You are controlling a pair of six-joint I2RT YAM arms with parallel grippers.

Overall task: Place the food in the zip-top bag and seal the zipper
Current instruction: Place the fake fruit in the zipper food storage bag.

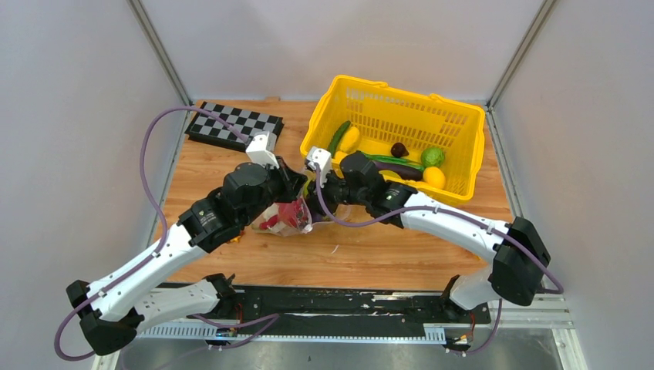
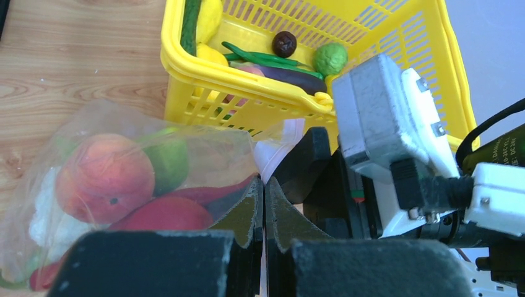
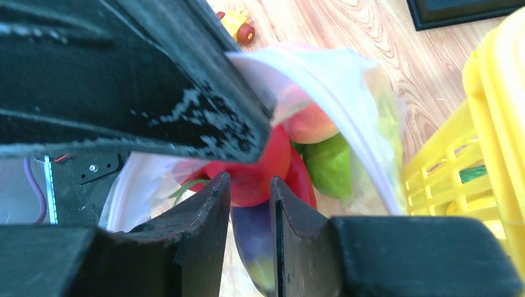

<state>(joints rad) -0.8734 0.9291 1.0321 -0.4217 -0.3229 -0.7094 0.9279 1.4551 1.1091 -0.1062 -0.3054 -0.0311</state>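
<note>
zip-top bag (image 1: 289,218) partly under left arm (image 1: 231,204); left wrist view crops bottom

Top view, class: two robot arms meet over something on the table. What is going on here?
The left end effector is pinched shut on the edge of a clear bag that holds toy food. The right end effector sits nearly closed beside it, and its grip is unclear. Other vegetables lie in the yellow basket.
</note>
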